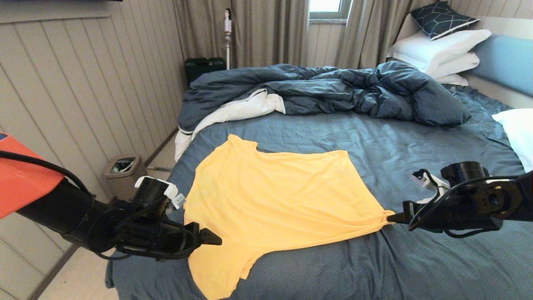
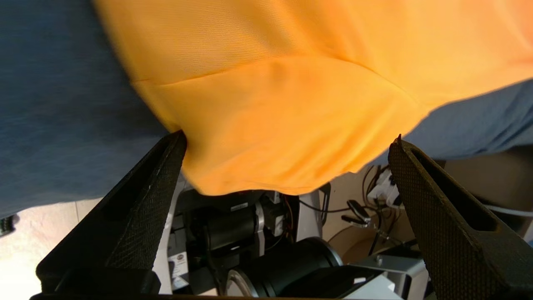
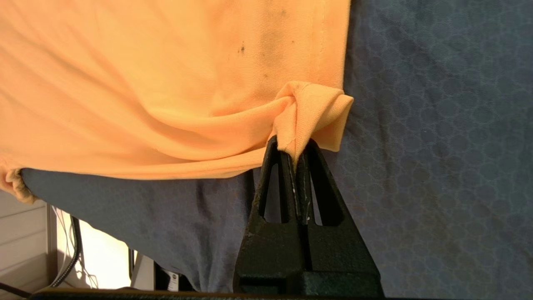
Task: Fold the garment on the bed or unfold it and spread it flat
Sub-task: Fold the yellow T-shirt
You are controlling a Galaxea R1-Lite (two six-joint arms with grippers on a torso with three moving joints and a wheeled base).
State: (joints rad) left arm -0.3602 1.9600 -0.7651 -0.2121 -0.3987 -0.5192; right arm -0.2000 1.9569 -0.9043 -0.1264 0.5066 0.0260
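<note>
Head view showed the T-shirt (image 1: pixel 270 196) lying mostly flat on the near half of the bed (image 1: pixel 374 137), and everything else can be placed from that shirt. Off its left side, beyond the bed's edge, a small bin (image 1: pixel 123 166) stood on the floor by the panelled wall. The left gripper (image 1: pixel 208 239) hovered at the shirt's left edge, near the sleeve that trailed toward the foot of the bed; its jaws stood wide apart with nothing between them, and from the left wrist view one finger (image 2: pixel 164 175) seemed to brush the yellow cloth, though I could not be sure it touched. Behind the shirt, toward the far side, lay the rumpled dark duvet (image 1: pixel 333 91). At the shirt's right corner the right gripper (image 1: pixel 395 217) had its jaws pressed together on a bunched pinch of the hem, the fabric drawn into creases leading to it. Farther right and back, white pillows (image 1: pixel 441 52) were stacked against the headboard (image 1: pixel 506 58).
</note>
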